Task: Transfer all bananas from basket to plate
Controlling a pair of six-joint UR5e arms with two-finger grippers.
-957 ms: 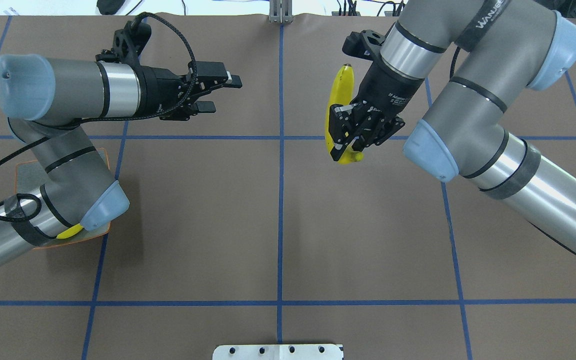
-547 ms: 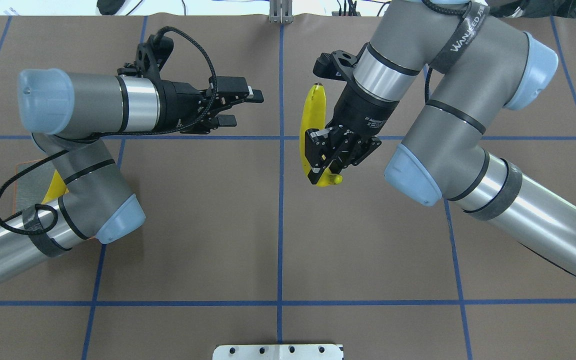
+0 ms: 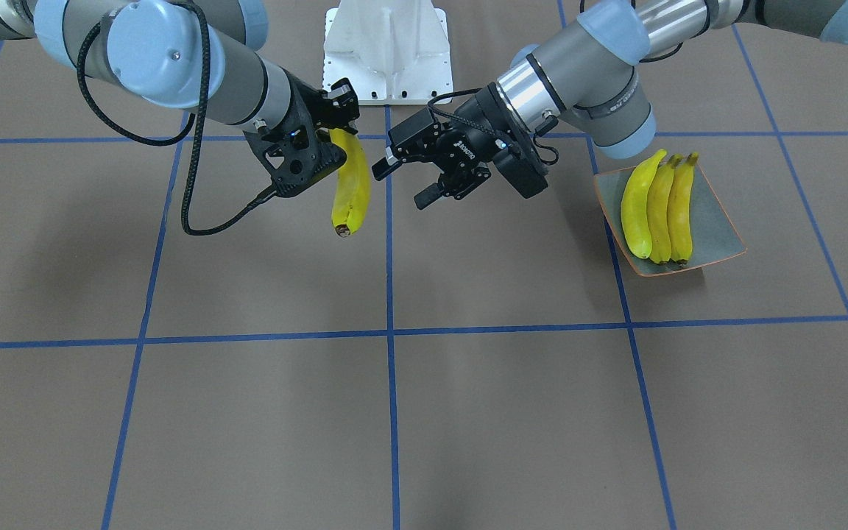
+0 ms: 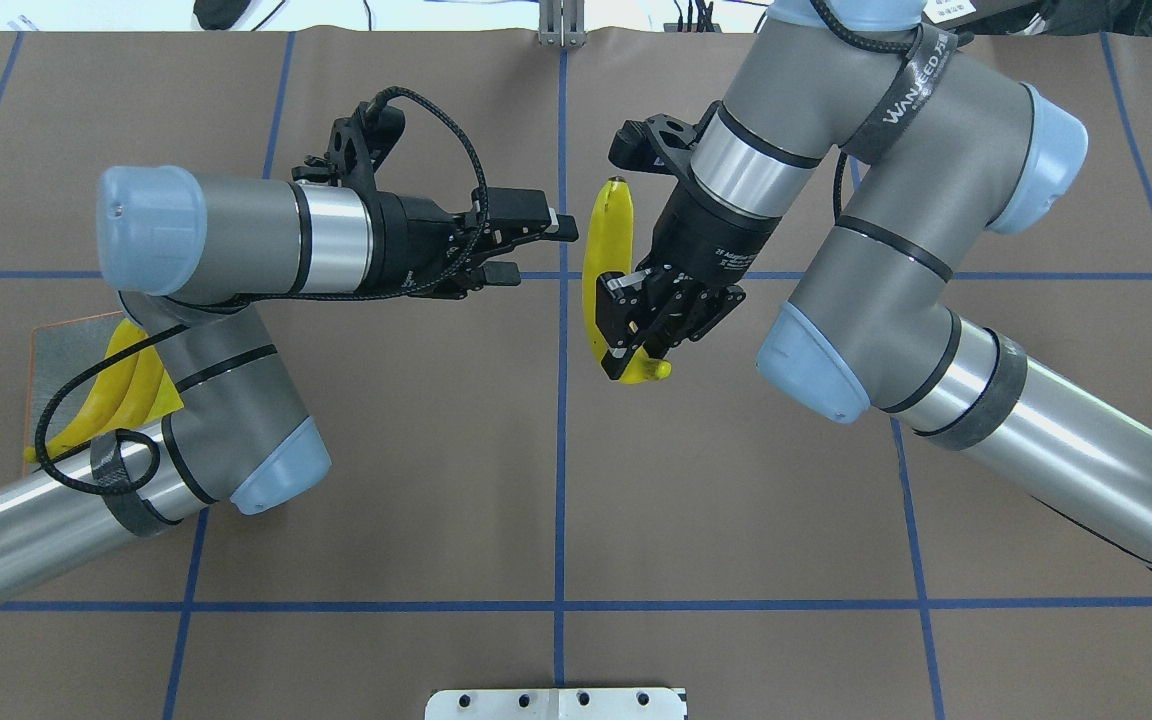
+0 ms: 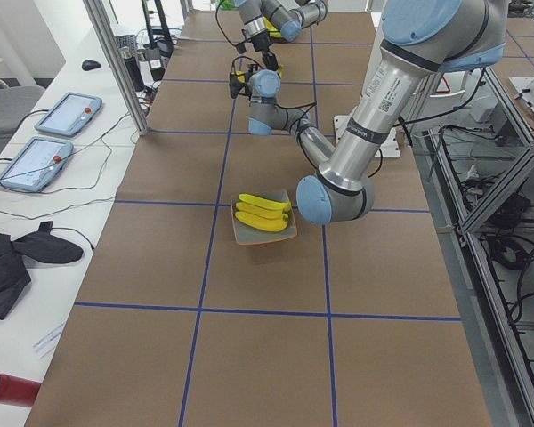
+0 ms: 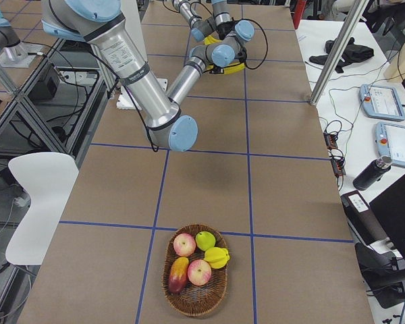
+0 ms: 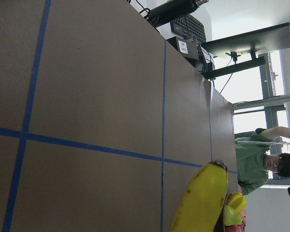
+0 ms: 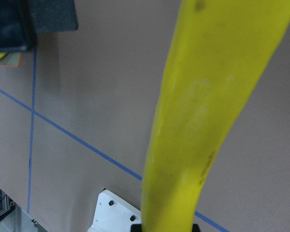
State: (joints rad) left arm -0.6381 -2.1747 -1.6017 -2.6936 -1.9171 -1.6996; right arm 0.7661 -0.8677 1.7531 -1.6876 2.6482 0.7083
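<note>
The right gripper [image 4: 626, 338] is clamped on the end of a banana [image 4: 600, 250] over the middle of the table [image 4: 436, 450], the left gripper [image 4: 536, 252] is spread apart beside it, and the banana may fall if let go too soon.

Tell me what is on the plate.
Three bananas lie side by side on the plate, nothing else visible. The fourth banana is off it, held in the right claw. The plate surface beneath them is covered.
</note>
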